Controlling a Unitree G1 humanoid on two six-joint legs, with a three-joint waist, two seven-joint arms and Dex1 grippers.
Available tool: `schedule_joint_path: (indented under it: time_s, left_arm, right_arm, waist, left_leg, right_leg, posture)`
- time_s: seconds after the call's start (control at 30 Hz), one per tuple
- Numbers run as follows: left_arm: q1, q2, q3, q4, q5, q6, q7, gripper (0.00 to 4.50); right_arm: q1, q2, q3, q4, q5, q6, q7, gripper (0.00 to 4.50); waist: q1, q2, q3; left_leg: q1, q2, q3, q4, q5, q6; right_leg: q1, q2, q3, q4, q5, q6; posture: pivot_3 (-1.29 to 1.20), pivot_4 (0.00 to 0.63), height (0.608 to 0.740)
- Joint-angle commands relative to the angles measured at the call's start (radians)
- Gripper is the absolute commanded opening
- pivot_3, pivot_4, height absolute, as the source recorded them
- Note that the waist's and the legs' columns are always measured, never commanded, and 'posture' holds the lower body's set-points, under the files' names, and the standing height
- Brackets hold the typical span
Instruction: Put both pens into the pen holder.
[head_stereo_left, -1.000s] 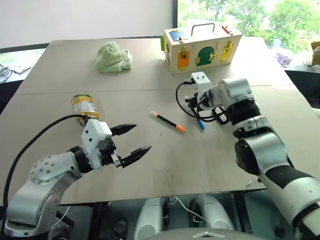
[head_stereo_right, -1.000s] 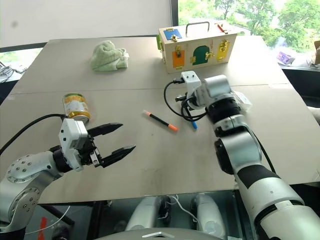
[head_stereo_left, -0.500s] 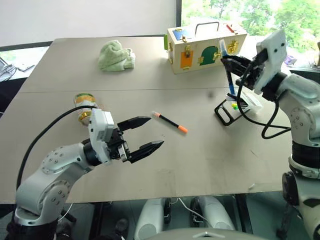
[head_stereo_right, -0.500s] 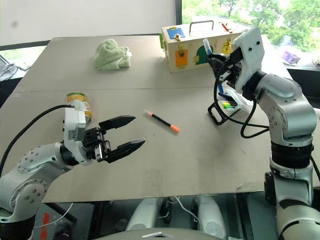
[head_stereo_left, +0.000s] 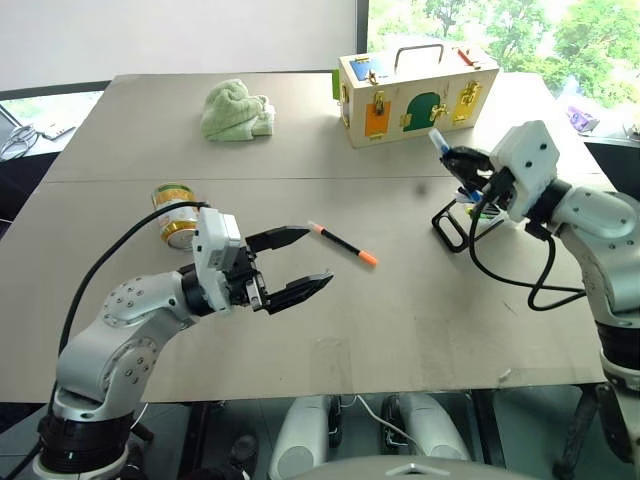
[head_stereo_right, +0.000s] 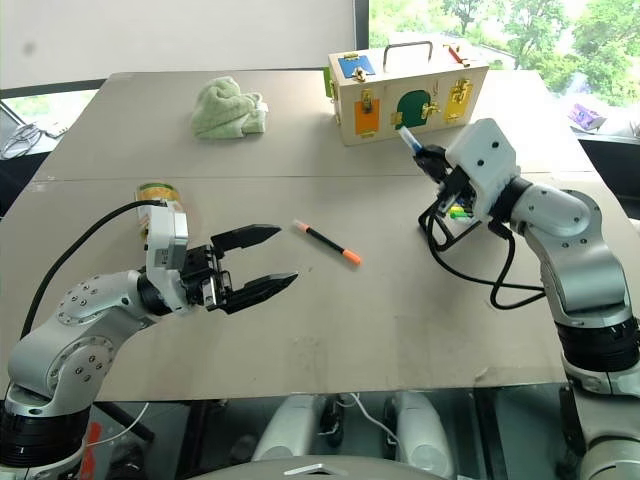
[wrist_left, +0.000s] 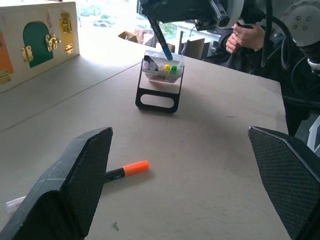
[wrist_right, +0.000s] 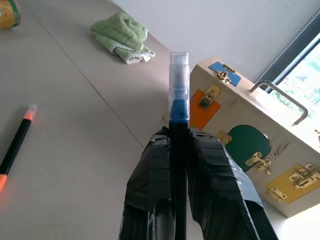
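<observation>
My right gripper (wrist_right: 177, 150) is closed tight on the blue pen (wrist_right: 178, 117), which sticks out from between my two black fingers (wrist_right: 150, 180) with its clear cap at the far end. I hold this pen up in the air at the right side of the surface (head_stereo_left: 420, 300), just over the pen holder (head_stereo_left: 470, 215). The pen holder is a small clear box leaning on a black looped frame, and it has some yellow and green markers (wrist_left: 169, 68) inside. The low end of the blue pen reaches the top of the box, but I cannot tell if it is inside. My left gripper (head_stereo_left: 290, 265) is wide open and holds nothing. It hangs above the near left part of the surface. Just past its far finger lies the orange pen (head_stereo_left: 341, 243), flat on the surface in the middle, with nothing touching it. A small can (head_stereo_left: 175, 212) with a gold rim lies to the left, near my left arm. A green cloth (head_stereo_left: 237, 110) sits bunched up at the far left. A wooden box (head_stereo_left: 415, 80) with coloured doors and gold latches stands at the far side, behind the pen holder.
</observation>
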Motion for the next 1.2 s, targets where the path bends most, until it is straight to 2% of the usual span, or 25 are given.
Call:
schedule_joint_path:
  time_s: [0.03,0.33,0.37,0.43,0.63,0.83,1.03,1.1,1.2]
  left_arm:
    - [0.006,-0.007,0.007,-0.032,0.001,-0.019,0.01,4.5]
    - [0.012,-0.007,-0.002,-0.041,0.011,-0.018,0.006,4.5]
    - [0.009,-0.007,-0.004,-0.04,0.009,-0.015,0.003,4.5]
    - [0.004,-0.005,-0.007,-0.039,0.007,-0.009,-0.003,4.5]
    - [-0.027,0.003,-0.016,-0.014,0.01,0.003,-0.019,4.5]
    - [-0.083,0.031,-0.047,0.055,0.071,0.007,-0.025,4.5]
    - [-0.15,0.037,-0.096,0.154,0.141,-0.029,-0.074,4.5]
    - [-0.164,0.037,-0.107,0.18,0.17,-0.052,-0.087,4.5]
    - [-0.174,0.036,-0.105,0.194,0.179,-0.055,-0.095,4.5]
  right_arm:
    - [0.02,-0.031,-0.019,-0.022,-0.019,-0.068,0.019,0.09]
    - [0.114,-0.084,-0.009,0.074,-0.111,-0.257,0.062,0.09]
    - [0.125,-0.09,-0.012,0.08,-0.113,-0.269,0.067,0.97]
    - [0.145,-0.095,-0.018,0.087,-0.118,-0.284,0.069,1.64]
    - [0.197,-0.112,-0.057,0.063,-0.106,-0.278,0.068,4.48]
    - [0.242,-0.111,-0.15,-0.083,0.064,-0.131,0.093,4.48]
    - [0.282,-0.116,-0.13,-0.177,0.044,-0.072,0.06,4.48]
    - [0.262,-0.087,-0.099,-0.249,0.06,0.066,-0.004,4.48]
    - [0.219,-0.062,-0.017,-0.416,0.033,0.426,-0.151,4.48]
  waist:
    - [0.001,0.0,0.0]
    - [0.005,0.0,0.0]
    - [0.008,0.0,0.0]
    - [0.013,0.0,0.0]
    - [0.017,0.0,0.0]
    - [0.018,0.0,0.0]
    - [0.018,0.0,0.0]
    - [0.017,0.0,0.0]
    - [0.013,0.0,0.0]
  left_leg:
    - [0.0,0.0,0.0,0.0,0.0,0.0]
    - [0.0,0.0,0.0,0.001,0.0,0.0]
    - [0.0,0.0,0.0,0.001,0.0,0.0]
    - [0.001,0.0,0.0,0.002,0.0,0.0]
    - [0.001,0.0,-0.001,0.002,0.0,0.0]
    - [0.001,0.0,-0.001,0.003,0.0,0.0]
    - [0.001,0.0,-0.001,0.003,0.0,0.0]
    - [0.001,0.0,-0.001,0.003,0.0,0.0]
    - [0.001,0.001,-0.001,0.003,0.0,0.0]
  right_leg:
    - [0.0,0.0,0.0,0.0,0.0,0.0]
    - [0.001,0.0,0.0,0.0,0.0,0.0]
    - [0.001,0.0,0.0,0.0,0.0,0.0]
    - [0.001,0.0,0.0,0.0,-0.001,0.001]
    - [0.002,0.0,0.0,0.0,-0.001,0.001]
    - [0.002,0.0,-0.001,0.0,-0.001,0.001]
    - [0.002,0.0,-0.001,0.0,-0.001,0.001]
    - [0.002,0.0,-0.001,0.001,-0.001,0.001]
    - [0.001,0.0,-0.001,0.002,0.0,-0.001]
  posture:
    - [0.0,0.15,0.74]
    - [0.0,0.15,0.74]
    - [0.0,0.15,0.74]
    - [0.0,0.15,0.74]
    - [0.0,0.15,0.74]
    - [0.0,0.15,0.74]
    - [0.0,0.15,0.74]
    - [0.0,0.15,0.74]
    - [0.0,0.15,0.74]
